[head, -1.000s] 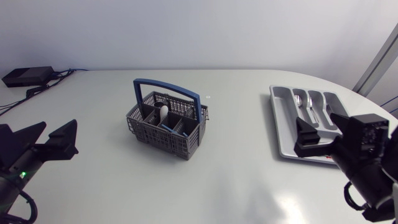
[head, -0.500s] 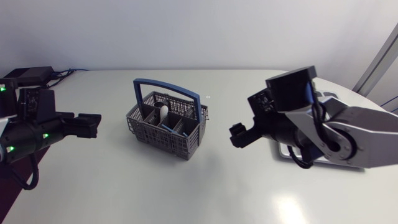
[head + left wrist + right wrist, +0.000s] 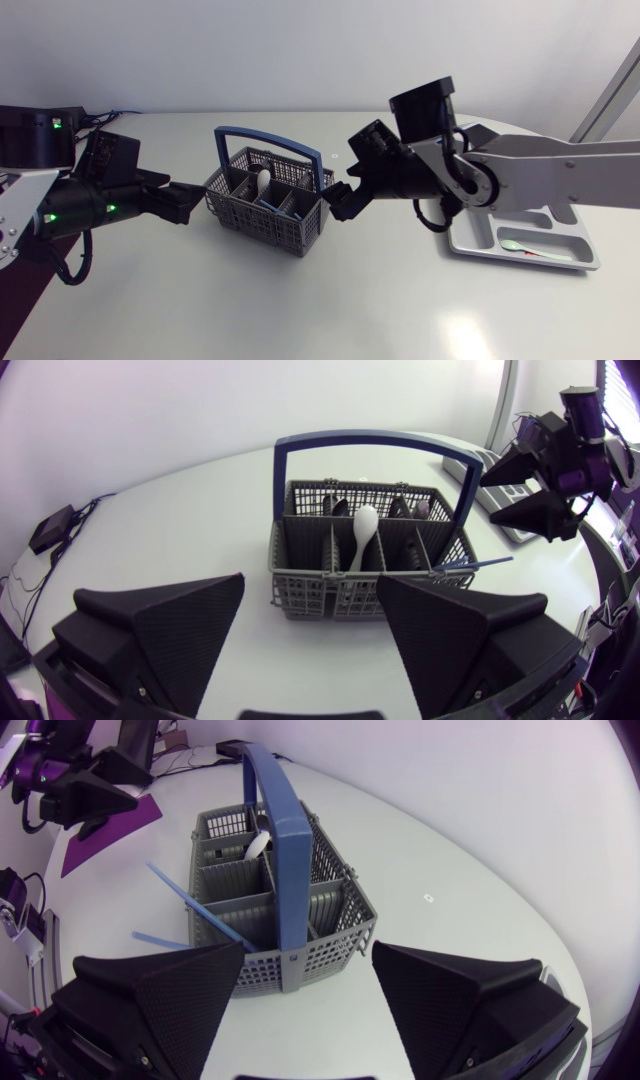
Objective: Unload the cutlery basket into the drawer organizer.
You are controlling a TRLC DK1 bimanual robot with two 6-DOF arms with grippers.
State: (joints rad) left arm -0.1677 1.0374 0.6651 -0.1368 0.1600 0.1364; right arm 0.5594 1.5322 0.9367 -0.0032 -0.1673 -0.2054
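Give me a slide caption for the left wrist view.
Open left hand faces the cutlery basket, white spoon inside; right hand beyond.

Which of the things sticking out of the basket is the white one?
The spoon, standing near the middle of the basket. The thin sticks leaning out are blue, and the dark pieces sit behind it.

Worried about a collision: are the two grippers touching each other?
Apart. The head view shows the left gripper and the right gripper on opposite sides of the basket, its whole width between them.
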